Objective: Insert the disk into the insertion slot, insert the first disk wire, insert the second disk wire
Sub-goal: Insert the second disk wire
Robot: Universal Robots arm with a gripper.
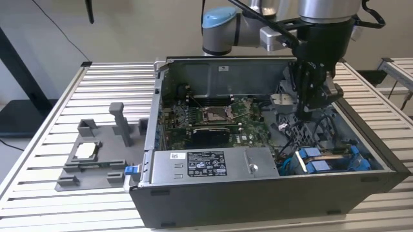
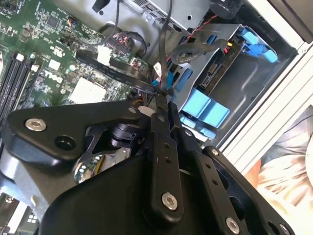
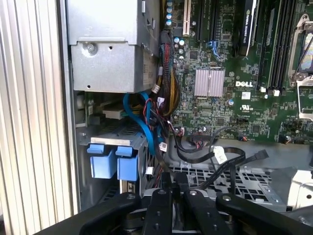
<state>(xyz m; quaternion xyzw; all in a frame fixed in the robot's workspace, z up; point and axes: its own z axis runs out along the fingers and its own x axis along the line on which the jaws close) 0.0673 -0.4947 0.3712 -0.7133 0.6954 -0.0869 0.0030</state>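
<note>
Silver-grey disk [image 1: 319, 166] in its blue frame, standing on edge, pushed into the dark grey slot [image 3: 115, 138] at the case's near corner, blue end tabs facing out, thin black wire [image 2: 167, 44] pinched in the gripper [image 2: 164, 100]

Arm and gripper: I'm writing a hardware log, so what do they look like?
The arm has silver-grey tubes, a light blue joint cap and a black wrist section, with black cables looping beside it. The gripper is matte black: two narrow linkage fingers on broad rounded plates, fastened with silver screws.
</note>
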